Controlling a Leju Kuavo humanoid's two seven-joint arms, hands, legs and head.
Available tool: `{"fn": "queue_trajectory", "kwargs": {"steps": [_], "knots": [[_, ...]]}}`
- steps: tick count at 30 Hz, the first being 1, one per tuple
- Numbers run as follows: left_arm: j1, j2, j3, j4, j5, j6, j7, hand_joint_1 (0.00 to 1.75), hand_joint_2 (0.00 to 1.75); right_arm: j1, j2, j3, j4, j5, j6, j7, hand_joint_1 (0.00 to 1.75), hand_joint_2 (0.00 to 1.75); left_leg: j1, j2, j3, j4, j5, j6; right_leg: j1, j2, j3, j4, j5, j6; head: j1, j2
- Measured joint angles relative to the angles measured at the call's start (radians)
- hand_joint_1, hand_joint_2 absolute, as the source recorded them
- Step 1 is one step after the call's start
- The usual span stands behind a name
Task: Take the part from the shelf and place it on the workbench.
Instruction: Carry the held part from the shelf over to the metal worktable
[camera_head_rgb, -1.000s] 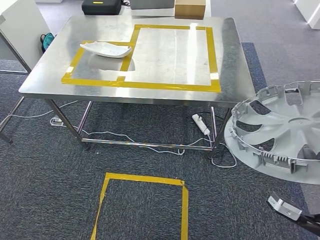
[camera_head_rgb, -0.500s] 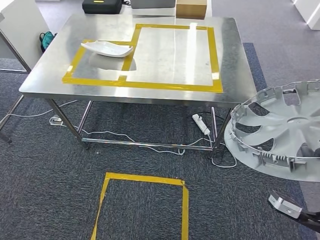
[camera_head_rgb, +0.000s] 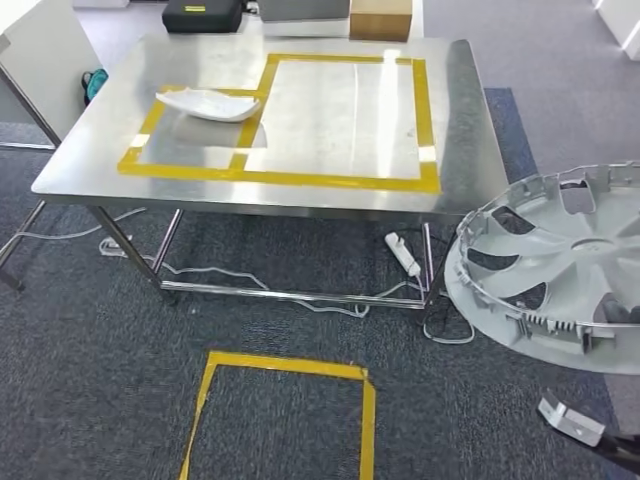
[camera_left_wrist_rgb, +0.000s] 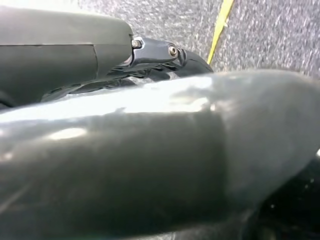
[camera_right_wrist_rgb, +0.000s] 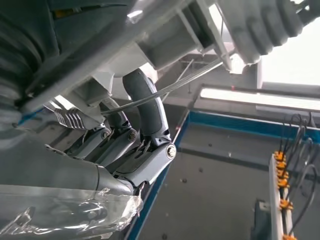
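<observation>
While the robot stands on the dark grey carpet (camera_head_rgb: 90, 350) in front of the shiny steel counter (camera_head_rgb: 460, 130), its right hand (camera_right_wrist_rgb: 145, 150) holds the large grey plastic wheel cover (camera_head_rgb: 558, 265) at the right side of the head view. This wheel cover is in the air, lower than the counter top and beside its right near corner, tilted a little, with its ribbed inner side up. In the right wrist view the dark fingers (camera_right_wrist_rgb: 149, 107) curl around the cover's rim, so they are closed on it.

The left hand (camera_left_wrist_rgb: 154, 52) appears very close and blurred in the left wrist view, over the carpet; I cannot tell if its fingers are open or closed.

On the counter, yellow tape (camera_head_rgb: 426, 110) marks one big rectangle and one smaller beside it. A white curved plastic part (camera_head_rgb: 207, 103) lies on the smaller rectangle. A white power strip (camera_head_rgb: 402, 252) lies on the carpet under the counter, and a yellow tape square (camera_head_rgb: 287, 415) is on the carpet nearer to the robot.
</observation>
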Motion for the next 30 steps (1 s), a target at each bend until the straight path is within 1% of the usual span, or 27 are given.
{"fn": "queue_trajectory", "kwargs": {"steps": [1, 2, 3, 4, 6, 7, 8, 9, 10, 11, 12, 13, 14, 15, 16, 17, 18, 19, 21, 22, 23, 24, 25, 26, 27, 28, 30], "knots": [[0.000, 0.001, 0.000, 0.000, 0.000, 0.000, 0.000, 0.00, 0.00, 0.002, 0.000, 0.000, 0.000, 0.000, 0.000, 0.000, 1.75, 1.75, 0.000, 0.004, 0.002, 0.005, -0.002, -0.003, 0.000, -0.002, 0.005, -0.001, 0.004, -0.007, -0.002, 0.000], [-0.001, 0.001, 0.000, 0.000, 0.000, 0.000, 0.000, 0.00, 0.00, 0.004, 0.000, 0.000, 0.000, 0.000, 0.000, 0.000, 1.75, 1.75, 0.000, 0.012, -0.003, 0.021, -0.008, -0.007, 0.000, -0.005, 0.013, -0.004, 0.002, -0.013, -0.004, 0.000], [-0.003, 0.001, -0.001, 0.000, -0.001, 0.000, 0.000, 0.00, 0.00, 0.004, 0.000, 0.000, 0.000, 0.000, 0.000, 0.000, 1.75, 1.75, 0.000, 0.024, -0.021, 0.057, -0.022, -0.011, 0.000, -0.008, 0.022, -0.008, 0.000, -0.018, -0.006, 0.000], [-0.003, 0.001, -0.002, 0.000, -0.002, 0.000, 0.000, 0.00, 0.00, 0.005, 0.000, -0.001, 0.000, 0.000, 0.000, 0.001, 1.75, 1.75, -0.001, 0.037, -0.053, 0.115, -0.044, -0.014, 0.001, -0.012, 0.029, -0.012, -0.004, -0.023, -0.008, 0.000], [-0.003, 0.000, -0.002, 0.000, -0.004, 0.000, 0.000, 0.00, 0.00, 0.004, 0.000, -0.001, -0.001, 0.000, 0.000, 0.001, 1.75, 1.75, -0.001, 0.050, -0.141, 0.250, -0.092, -0.016, 0.003, -0.017, 0.038, -0.015, -0.012, -0.031, -0.010, 0.000], [-0.003, -0.001, -0.003, 0.000, -0.004, 0.000, 0.000, 0.00, 0.00, 0.004, 0.000, -0.001, -0.001, 0.000, 0.000, 0.001, 1.75, 1.75, -0.001, 0.052, -0.173, 0.289, -0.098, -0.015, 0.004, -0.020, 0.042, -0.015, -0.016, -0.033, -0.010, 0.000], [-0.002, -0.001, -0.003, 0.000, -0.004, 0.000, 0.000, 0.00, 0.00, 0.004, 0.000, -0.001, -0.001, 0.000, 0.000, 0.001, 1.75, 1.75, -0.001, 0.052, -0.187, 0.293, -0.084, -0.013, 0.004, -0.021, 0.047, -0.015, -0.021, -0.033, -0.010, 0.000], [-0.002, -0.001, -0.003, 0.000, -0.005, 0.000, 0.000, 0.00, 0.00, 0.005, 0.000, -0.001, -0.001, 0.000, 0.000, 0.000, 1.75, 1.75, -0.001, 0.052, -0.182, 0.261, -0.050, -0.010, 0.004, -0.023, 0.055, -0.015, -0.026, -0.032, -0.010, 0.000], [-0.002, -0.001, -0.003, 0.000, -0.005, 0.000, 0.000, 0.00, 0.00, 0.005, 0.000, -0.001, -0.001, 0.000, 0.000, 0.000, 1.75, 1.75, -0.001, 0.053, -0.161, 0.201, -0.003, -0.006, 0.004, -0.024, 0.064, -0.017, -0.032, -0.030, -0.011, 0.000], [-0.001, -0.001, -0.003, 0.000, -0.006, 0.000, 0.000, 0.00, 0.00, 0.005, 0.000, -0.001, -0.001, 0.000, 0.000, 0.000, 1.75, 1.75, -0.002, 0.057, -0.136, 0.136, 0.037, -0.001, 0.005, -0.025, 0.072, -0.017, -0.039, -0.025, -0.011, 0.000], [-0.001, -0.001, -0.003, 0.000, -0.006, 0.000, 0.000, 0.00, 0.00, 0.004, 0.000, -0.001, -0.001, 0.001, 0.000, 0.000, 1.75, 1.75, -0.003, 0.060, -0.115, 0.080, 0.053, 0.003, 0.007, -0.025, 0.077, -0.018, -0.045, -0.020, -0.013, 0.000], [0.000, -0.001, -0.004, 0.000, -0.007, 0.000, 0.000, 0.00, 0.00, 0.003, 0.000, -0.001, -0.001, 0.001, 0.000, 0.000, 1.75, 1.75, -0.004, 0.063, -0.101, 0.044, 0.058, 0.005, 0.009, -0.026, 0.078, -0.021, -0.052, -0.013, -0.013, 0.000], [0.000, -0.001, -0.004, 0.000, -0.008, 0.001, 0.000, 0.00, 0.00, 0.003, -0.001, -0.001, -0.001, 0.001, 0.000, 0.000, 1.75, 1.75, -0.005, 0.065, -0.097, 0.029, 0.051, 0.007, 0.010, -0.026, 0.082, -0.020, -0.054, -0.005, -0.014, 0.000], [0.000, -0.002, -0.004, 0.000, -0.008, 0.002, 0.000, 0.00, 0.00, 0.003, -0.001, -0.001, -0.002, 0.002, 0.000, 0.000, 1.75, 1.75, -0.005, 0.064, -0.094, 0.024, 0.044, 0.010, 0.011, -0.027, 0.087, -0.022, -0.056, 0.001, -0.013, 0.000], [0.001, -0.003, -0.004, 0.000, -0.009, 0.003, 0.000, 0.00, 0.00, 0.003, -0.002, -0.001, -0.002, 0.002, 0.000, 0.000, 1.75, 1.75, -0.004, 0.061, -0.089, 0.023, 0.050, 0.015, 0.010, -0.028, 0.092, -0.023, -0.059, 0.008, -0.011, 0.000], [0.001, -0.004, -0.004, 0.000, -0.010, 0.004, 0.000, 0.00, 0.00, 0.003, -0.002, -0.001, -0.002, 0.003, 0.000, 0.000, 1.75, 1.75, -0.004, 0.059, -0.081, 0.021, 0.049, 0.022, 0.008, -0.029, 0.095, -0.012, -0.066, 0.012, -0.010, 0.000], [0.001, -0.004, -0.004, 0.000, -0.011, 0.005, 0.001, 0.00, 0.00, 0.003, -0.002, -0.001, -0.002, 0.003, 0.000, 0.000, 1.75, 1.75, -0.004, 0.057, -0.073, 0.020, 0.047, 0.029, 0.008, -0.029, 0.082, 0.014, -0.083, 0.015, -0.008, 0.000], [0.001, -0.004, -0.004, 0.000, -0.011, 0.006, 0.002, 0.00, 0.00, 0.004, -0.002, -0.001, -0.002, 0.003, 0.000, 0.000, 1.75, 1.75, -0.005, 0.056, -0.066, 0.019, 0.042, 0.035, 0.008, -0.029, 0.055, 0.063, -0.107, 0.017, -0.006, 0.000], [0.001, -0.004, -0.004, 0.000, -0.012, 0.008, 0.003, 0.00, 0.00, 0.005, -0.002, 0.000, -0.002, 0.004, -0.001, 0.001, 1.75, 1.75, -0.010, 0.054, -0.056, 0.020, 0.032, 0.044, 0.011, -0.028, -0.027, 0.195, -0.158, 0.018, -0.004, 0.000], [0.002, -0.005, -0.004, 0.000, -0.013, 0.009, 0.004, 0.00, 0.00, 0.006, -0.002, 0.000, -0.001, 0.004, -0.001, 0.001, 1.75, 1.75, -0.013, 0.053, -0.050, 0.020, 0.026, 0.046, 0.012, -0.028, -0.063, 0.241, -0.168, 0.018, -0.003, 0.000], [0.002, -0.005, -0.004, 0.000, -0.014, 0.010, 0.004, 0.00, 0.00, 0.008, -0.002, 0.000, -0.001, 0.004, -0.001, 0.001, 1.75, 1.75, -0.015, 0.051, -0.042, 0.020, 0.019, 0.047, 0.014, -0.028, -0.085, 0.254, -0.157, 0.015, -0.003, 0.000], [0.002, -0.005, -0.004, 0.000, -0.015, 0.011, 0.004, 0.00, 0.00, 0.011, -0.002, 0.000, -0.001, 0.005, -0.001, 0.001, 1.75, 1.75, -0.018, 0.048, -0.032, 0.020, 0.012, 0.047, 0.016, -0.028, -0.088, 0.228, -0.124, 0.011, -0.003, 0.000], [0.002, -0.005, -0.004, 0.000, -0.016, 0.012, 0.004, 0.00, 0.00, 0.013, -0.002, 0.000, -0.001, 0.006, -0.001, 0.001, 1.75, 1.75, -0.020, 0.046, -0.020, 0.020, 0.004, 0.047, 0.019, -0.028, -0.076, 0.171, -0.073, 0.005, -0.003, 0.000], [0.003, -0.006, -0.004, 0.000, -0.017, 0.012, 0.004, 0.00, 0.00, 0.015, -0.002, -0.001, -0.001, 0.007, -0.001, 0.001, 1.75, 1.75, -0.021, 0.045, -0.008, 0.019, -0.004, 0.046, 0.022, -0.027, -0.056, 0.109, -0.028, -0.002, -0.003, 0.000], [0.003, -0.006, -0.004, 0.000, -0.017, 0.012, 0.004, 0.00, 0.00, 0.016, -0.002, -0.001, -0.001, 0.007, -0.001, 0.001, 1.75, 1.75, -0.023, 0.044, 0.000, 0.019, -0.011, 0.044, 0.026, -0.028, -0.041, 0.053, -0.002, -0.008, -0.003, 0.000], [0.002, -0.006, -0.004, 0.000, -0.018, 0.012, 0.005, 0.00, 0.00, 0.016, -0.002, -0.001, -0.001, 0.008, -0.001, 0.001, 1.75, 1.75, -0.024, 0.043, 0.005, 0.019, -0.016, 0.041, 0.029, -0.028, -0.028, 0.020, 0.014, -0.014, -0.003, 0.000], [0.002, -0.006, -0.005, 0.000, -0.019, 0.012, 0.005, 0.00, 0.00, 0.018, -0.002, -0.001, 0.000, 0.008, -0.001, 0.001, 1.75, 1.75, -0.025, 0.044, 0.009, 0.020, -0.019, 0.031, 0.033, -0.028, -0.023, 0.001, 0.013, -0.025, -0.004, 0.000]]}}
